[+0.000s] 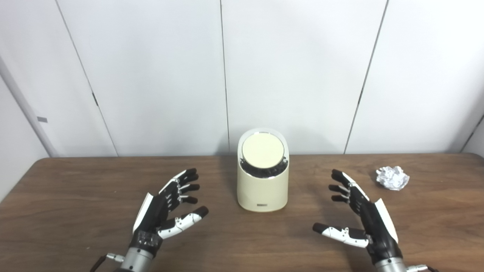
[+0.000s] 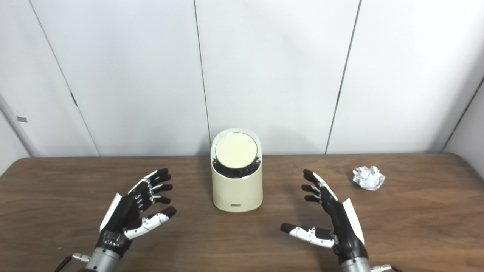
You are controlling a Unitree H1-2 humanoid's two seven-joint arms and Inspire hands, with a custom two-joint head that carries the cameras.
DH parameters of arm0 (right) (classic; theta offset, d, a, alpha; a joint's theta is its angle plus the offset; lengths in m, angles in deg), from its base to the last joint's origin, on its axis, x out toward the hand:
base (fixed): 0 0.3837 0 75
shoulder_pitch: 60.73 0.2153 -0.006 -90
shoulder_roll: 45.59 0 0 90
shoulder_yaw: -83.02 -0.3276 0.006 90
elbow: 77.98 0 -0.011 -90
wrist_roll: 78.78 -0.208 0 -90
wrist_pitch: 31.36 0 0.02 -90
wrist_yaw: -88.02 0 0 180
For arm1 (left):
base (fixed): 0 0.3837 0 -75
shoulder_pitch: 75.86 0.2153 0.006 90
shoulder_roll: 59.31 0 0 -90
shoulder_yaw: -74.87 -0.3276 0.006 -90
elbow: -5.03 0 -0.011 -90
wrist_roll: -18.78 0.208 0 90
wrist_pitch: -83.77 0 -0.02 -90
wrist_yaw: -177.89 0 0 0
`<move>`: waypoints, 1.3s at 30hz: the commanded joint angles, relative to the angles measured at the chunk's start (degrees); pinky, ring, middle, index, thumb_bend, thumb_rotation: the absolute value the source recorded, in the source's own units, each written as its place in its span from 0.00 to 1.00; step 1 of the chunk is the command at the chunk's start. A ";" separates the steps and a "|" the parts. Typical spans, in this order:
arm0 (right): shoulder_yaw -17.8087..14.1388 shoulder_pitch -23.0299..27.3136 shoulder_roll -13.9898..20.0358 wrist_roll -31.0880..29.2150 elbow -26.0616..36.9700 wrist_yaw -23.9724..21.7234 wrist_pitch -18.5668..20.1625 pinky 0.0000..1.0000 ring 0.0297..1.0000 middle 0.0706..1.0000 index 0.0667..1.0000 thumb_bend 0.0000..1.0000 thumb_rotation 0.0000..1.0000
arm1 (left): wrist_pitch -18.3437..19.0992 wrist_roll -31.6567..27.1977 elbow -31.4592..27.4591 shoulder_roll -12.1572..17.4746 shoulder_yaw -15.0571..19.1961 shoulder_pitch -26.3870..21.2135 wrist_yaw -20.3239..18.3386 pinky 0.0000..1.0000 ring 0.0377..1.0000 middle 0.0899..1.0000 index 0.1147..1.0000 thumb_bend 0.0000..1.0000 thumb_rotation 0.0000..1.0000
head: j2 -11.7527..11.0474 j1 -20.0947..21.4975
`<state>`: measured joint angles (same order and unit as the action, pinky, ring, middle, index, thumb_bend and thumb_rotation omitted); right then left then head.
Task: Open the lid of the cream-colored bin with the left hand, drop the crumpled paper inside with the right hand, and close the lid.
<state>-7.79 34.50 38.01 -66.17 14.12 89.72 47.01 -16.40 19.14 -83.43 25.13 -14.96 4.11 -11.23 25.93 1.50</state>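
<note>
Cream-coloured cylindrical plastic bin [image 1: 262,185] upright mid-desk near far edge, its closed round lid [image 1: 262,151] tilted toward robot. Left hand [image 1: 165,209] and right hand [image 1: 361,213] flank it, fingers spread, holding nothing. Crumpled white paper ball [image 1: 393,178] lies well right on brown wooden desk [image 1: 68,196].

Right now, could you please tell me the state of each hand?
Left hand: open, fingers spread, holding nothing, left of the bin.
Right hand: open, fingers spread, holding nothing; the crumpled paper lies untouched on the table.
</note>
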 commanded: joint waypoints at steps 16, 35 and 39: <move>-0.13 1.86 -0.24 -0.21 0.88 0.89 -1.25 0.72 0.80 0.89 0.87 0.81 0.27 | 14.61 11.70 -9.89 -6.33 0.83 -13.10 10.60 0.86 0.86 0.85 0.88 0.78 0.35 | -0.73 0.59; -0.24 2.65 -1.97 1.55 -0.74 3.66 -2.62 0.68 0.78 0.88 0.85 0.81 0.29 | 14.34 21.36 1.56 -5.07 -6.18 -24.00 12.60 0.81 0.93 0.93 0.90 0.91 0.25 | -0.96 1.66; -0.31 2.76 -2.18 1.55 -1.01 4.01 -2.83 0.68 0.78 0.88 0.85 0.82 0.28 | 13.18 23.06 4.04 -5.04 -6.89 -25.48 13.61 0.87 0.95 0.95 0.92 0.91 0.24 | -1.04 1.86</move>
<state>-7.86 35.33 36.02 -64.52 11.73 92.58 46.78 -0.93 41.01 -78.70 19.68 -21.66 -17.75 1.08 24.87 3.25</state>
